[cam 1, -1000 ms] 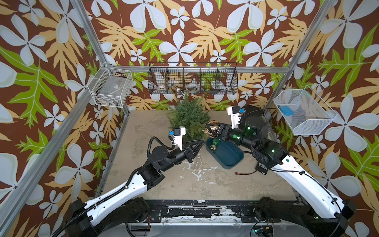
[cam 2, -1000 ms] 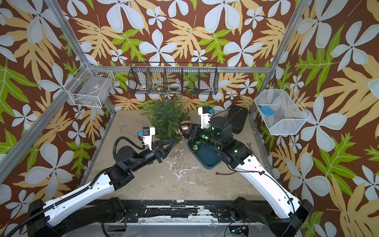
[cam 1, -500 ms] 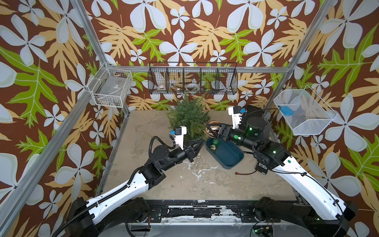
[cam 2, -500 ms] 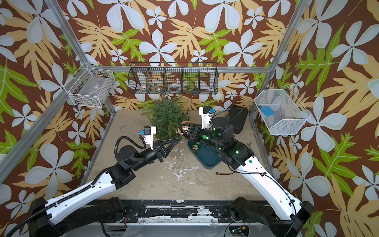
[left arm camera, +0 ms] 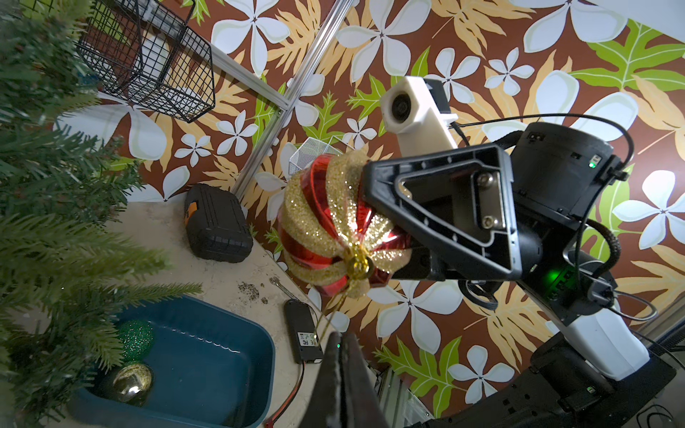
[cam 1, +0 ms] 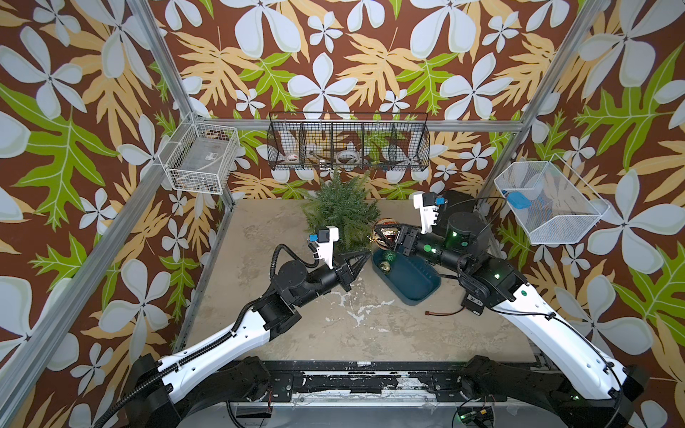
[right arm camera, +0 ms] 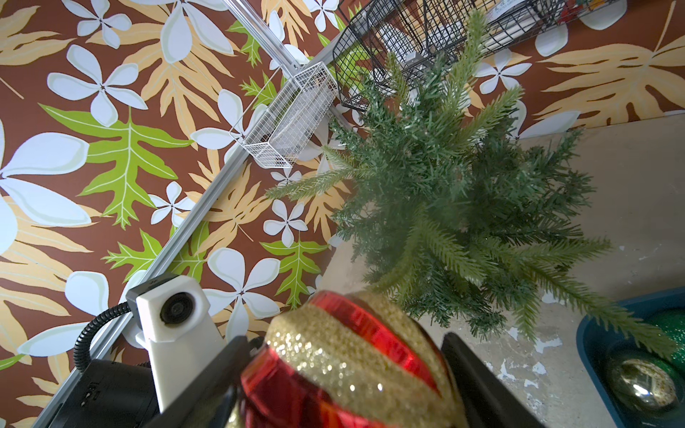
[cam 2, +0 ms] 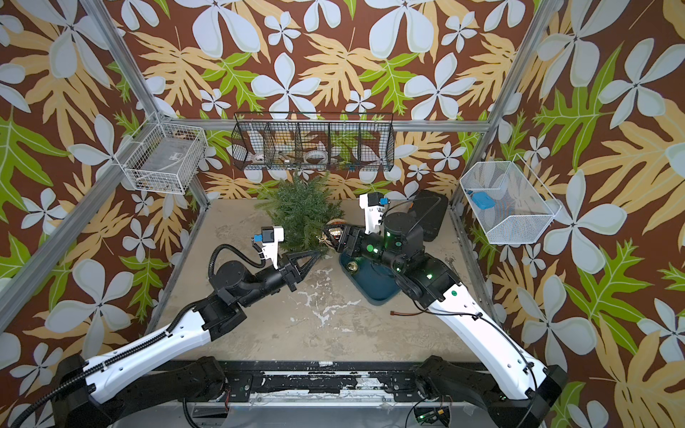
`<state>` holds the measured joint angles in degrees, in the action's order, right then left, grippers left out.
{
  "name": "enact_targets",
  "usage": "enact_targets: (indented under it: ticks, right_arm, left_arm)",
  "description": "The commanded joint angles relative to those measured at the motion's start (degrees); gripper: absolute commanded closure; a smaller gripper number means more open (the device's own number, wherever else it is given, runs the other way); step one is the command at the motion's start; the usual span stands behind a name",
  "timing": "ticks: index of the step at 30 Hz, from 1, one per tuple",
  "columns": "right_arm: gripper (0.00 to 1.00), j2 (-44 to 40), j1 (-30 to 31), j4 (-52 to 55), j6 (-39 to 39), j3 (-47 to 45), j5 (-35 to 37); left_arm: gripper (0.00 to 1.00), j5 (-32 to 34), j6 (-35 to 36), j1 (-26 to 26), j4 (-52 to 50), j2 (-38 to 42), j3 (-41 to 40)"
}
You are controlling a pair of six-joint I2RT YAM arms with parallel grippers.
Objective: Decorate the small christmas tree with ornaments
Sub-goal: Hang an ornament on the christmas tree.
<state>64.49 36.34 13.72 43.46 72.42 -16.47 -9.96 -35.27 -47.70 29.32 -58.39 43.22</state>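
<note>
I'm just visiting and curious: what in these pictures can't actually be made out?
Tree base: hidden under its own branches in every view.
Hanging loop of the striped ball: in the left wrist view it runs down to the left gripper's shut tips; whether it is pinched cannot be told.
Green ball: partly behind tree branches in the left wrist view.
Black wire basket contents: too small behind mesh in both top views.

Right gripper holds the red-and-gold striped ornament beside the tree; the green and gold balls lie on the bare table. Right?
No: the green ball and gold ball lie in the blue bin, as the left wrist view shows. The rest holds.
</note>
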Motion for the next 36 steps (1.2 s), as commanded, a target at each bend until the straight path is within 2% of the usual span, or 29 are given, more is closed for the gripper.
enact_targets:
  ticks: [1,8,9,13,16,22,25,27,36]
  right_arm:
    - [0.30,-0.16,0.02,-1.36,0.04,-0.15,0.42]
    - [0.30,-0.06,-0.02,-2.11,0.53,-0.89,-0.19]
    - [0.30,-0.06,0.05,-2.12,0.53,-0.89,-0.14]
    - [0.30,-0.15,0.00,-2.20,0.55,-0.66,-0.49]
    - [0.30,-0.24,0.02,-2.28,0.61,-0.78,-0.48]
    - [0.30,-0.68,0.03,-1.97,0.31,-0.81,-0.19]
    - [0.30,-0.77,0.05,-1.88,0.14,-0.79,0.03]
    - [0.30,-0.77,-0.02,-1.88,0.08,-0.85,0.12]
    - [0.30,-0.68,0.05,-2.03,-0.21,-1.67,1.30]
  left_arm:
    - [1.00,1.12,1.16,0.00,0.98,0.68,0.20]
    - [1.00,2.21,1.49,0.03,0.37,1.37,-0.25]
    - [0.87,2.30,1.43,0.03,0.01,1.13,-0.08]
    - [0.78,0.67,0.88,0.02,0.71,-0.13,0.29]
    - [0.79,-0.21,0.49,0.01,0.98,-1.28,1.09]
    - [0.98,0.19,0.67,0.04,0.86,-1.33,1.43]
    - [0.94,0.29,0.57,0.05,0.55,-0.91,0.92]
    - [1.00,0.37,0.51,0.05,0.50,-0.67,0.56]
    - [1.00,2.48,1.80,-0.02,-1.36,0.11,1.06]
